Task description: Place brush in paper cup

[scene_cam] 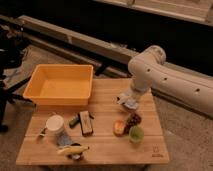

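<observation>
While watching the single camera view, spotting the hand (129,101) high over the back of the bench (105,146), well apart from the brush (43,132); not managing to tell whether clenched or released. Picking out that brush as a slim pale stick lying flat just beside the paper cup (55,123). Judging it light, stiff, prone to rolling; favouring a pinch across the white handle near mid-length.

Warm light brightens the table (105,146); the gripper (129,101) hangs above it, against its pale wood.
</observation>
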You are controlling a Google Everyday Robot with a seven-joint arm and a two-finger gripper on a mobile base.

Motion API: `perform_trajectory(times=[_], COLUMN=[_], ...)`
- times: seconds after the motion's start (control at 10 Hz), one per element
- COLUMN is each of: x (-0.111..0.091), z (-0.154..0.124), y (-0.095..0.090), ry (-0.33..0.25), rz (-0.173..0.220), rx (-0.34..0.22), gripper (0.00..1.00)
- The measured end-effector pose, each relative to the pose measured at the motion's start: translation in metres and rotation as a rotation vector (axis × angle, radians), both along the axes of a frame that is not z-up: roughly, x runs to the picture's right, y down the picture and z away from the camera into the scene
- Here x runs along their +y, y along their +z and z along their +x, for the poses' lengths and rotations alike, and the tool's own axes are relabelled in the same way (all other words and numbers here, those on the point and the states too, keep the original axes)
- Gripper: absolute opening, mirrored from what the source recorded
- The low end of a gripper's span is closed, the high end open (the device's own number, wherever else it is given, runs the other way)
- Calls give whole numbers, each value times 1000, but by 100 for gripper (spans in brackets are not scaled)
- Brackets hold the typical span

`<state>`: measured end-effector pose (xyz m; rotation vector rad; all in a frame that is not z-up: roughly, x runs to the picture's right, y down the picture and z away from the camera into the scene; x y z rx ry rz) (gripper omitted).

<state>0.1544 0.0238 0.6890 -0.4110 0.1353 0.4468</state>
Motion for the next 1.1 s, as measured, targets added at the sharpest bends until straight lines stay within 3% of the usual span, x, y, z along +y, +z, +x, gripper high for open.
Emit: perform_trajectory(times=[0.5,0.9,1.1], x=[-3,-13,-12], z=[-39,-95,-136], y=[-44,-87,-109], ry=[-107,-224,-319], rz=[67,127,166], rx=[-156,-286,-369], gripper=[0,0,0])
